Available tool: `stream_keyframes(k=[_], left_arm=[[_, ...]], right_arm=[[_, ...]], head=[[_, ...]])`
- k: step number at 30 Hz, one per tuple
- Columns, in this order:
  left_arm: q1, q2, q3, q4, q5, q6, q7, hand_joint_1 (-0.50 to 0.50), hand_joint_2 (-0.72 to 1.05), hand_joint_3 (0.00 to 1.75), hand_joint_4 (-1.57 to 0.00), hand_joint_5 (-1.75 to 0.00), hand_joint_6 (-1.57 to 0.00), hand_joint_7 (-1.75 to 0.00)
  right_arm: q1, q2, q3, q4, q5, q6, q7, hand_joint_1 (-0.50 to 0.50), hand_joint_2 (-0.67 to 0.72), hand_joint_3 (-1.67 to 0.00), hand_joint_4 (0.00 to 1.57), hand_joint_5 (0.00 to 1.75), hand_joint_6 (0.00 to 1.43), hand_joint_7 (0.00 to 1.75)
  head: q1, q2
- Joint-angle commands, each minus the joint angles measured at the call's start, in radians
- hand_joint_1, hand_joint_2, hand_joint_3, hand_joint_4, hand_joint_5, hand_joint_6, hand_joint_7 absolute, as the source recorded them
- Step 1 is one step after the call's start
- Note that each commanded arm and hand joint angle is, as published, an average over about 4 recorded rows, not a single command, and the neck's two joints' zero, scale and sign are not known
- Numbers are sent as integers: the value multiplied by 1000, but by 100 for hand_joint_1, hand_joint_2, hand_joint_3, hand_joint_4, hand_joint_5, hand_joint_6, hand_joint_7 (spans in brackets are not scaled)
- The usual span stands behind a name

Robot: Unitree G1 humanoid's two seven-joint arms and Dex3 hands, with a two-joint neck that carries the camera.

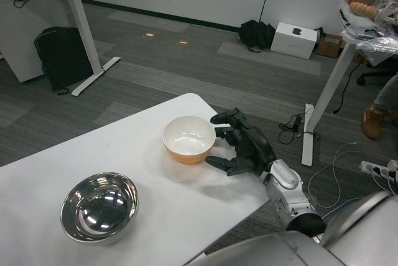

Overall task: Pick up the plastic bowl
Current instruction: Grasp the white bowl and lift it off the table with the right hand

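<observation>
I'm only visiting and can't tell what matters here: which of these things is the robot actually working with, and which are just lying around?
Part of the job:
- bowl, orange outside, white inside
- right hand, fingers spread beside the bowl
- table it sits on

Just lying about:
- steel bowl
- black bag
- white box
- umbrella
- power strip

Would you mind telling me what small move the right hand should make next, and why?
Probably close the fingers on the plastic bowl. The right hand is spread beside the bowl's right rim and doesn't seem to grip it yet, and the bowl sits on the table.
</observation>
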Motion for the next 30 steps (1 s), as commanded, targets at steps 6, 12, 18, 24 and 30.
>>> stream_keyframes(k=[6, 12, 18, 24, 30], left_arm=[[1, 0, 2, 9, 1, -1, -2, -50, 60, 2, -86, -31, -3, 0], [1, 0, 2, 10, 0, -1, -2, -50, 60, 2, -86, -31, -3, 0], [1, 0, 2, 12, -1, 0, -3, -50, 60, 0, -86, -31, -3, 0], [7, 0, 2, 12, -1, -1, -5, -50, 60, 0, -86, -31, -3, 0], [18, 0, 3, 9, -3, 0, -6, -50, 60, 4, -86, -31, -3, 0]], right_arm=[[-34, -17, 24, -12, -15, 42, 16, -46, 1, -24, 0, 0, 0, 21], [-46, -18, 12, -65, -97, 92, -15, -46, 9, -20, 0, 0, 0, 7], [-79, -21, 5, -66, -169, 81, -78, -46, 15, -16, 0, 0, 0, 7], [-118, -27, 10, -24, -222, 67, -134, -46, 20, -14, 0, 0, 0, 7], [-148, -30, 17, -5, -287, 77, -163, -46, 28, -8, 0, 0, 0, 12]], head=[[15, 6], [22, 10], [36, 16], [46, 22], [43, 42]])
